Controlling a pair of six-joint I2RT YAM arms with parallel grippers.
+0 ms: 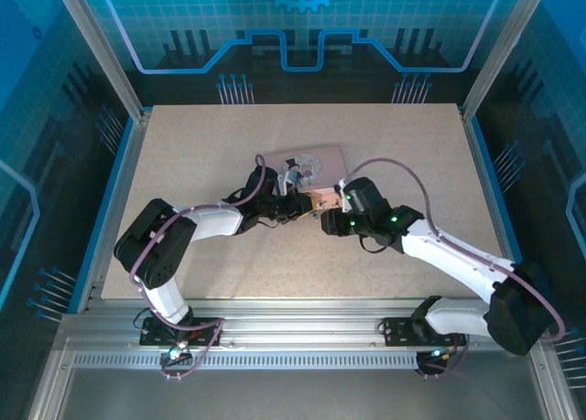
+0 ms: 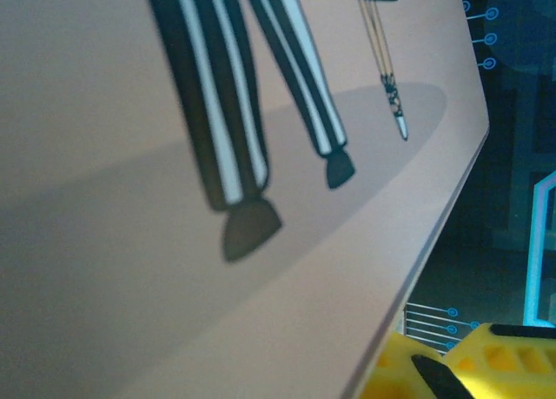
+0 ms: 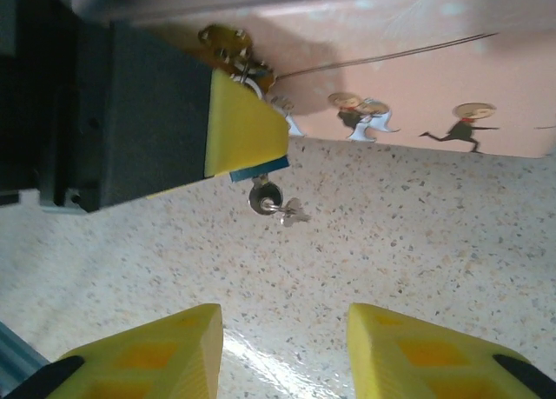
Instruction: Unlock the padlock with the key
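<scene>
On the table (image 1: 183, 164) lies a pink tin (image 1: 325, 155). Right beside it, the left gripper (image 3: 248, 134) is closed tight on the little padlock (image 3: 261, 189). The right gripper (image 3: 282, 319) is open and holds nothing. A key (image 3: 292, 210) sticks out of the padlock.

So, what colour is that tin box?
The tin box is pale pink with small cartoon figures, clearest in the right wrist view.

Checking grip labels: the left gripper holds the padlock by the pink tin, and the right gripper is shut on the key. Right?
Not quite. In the right wrist view the right gripper is open and clear of the key, which sticks out of the padlock untouched. The rest stands.
</scene>
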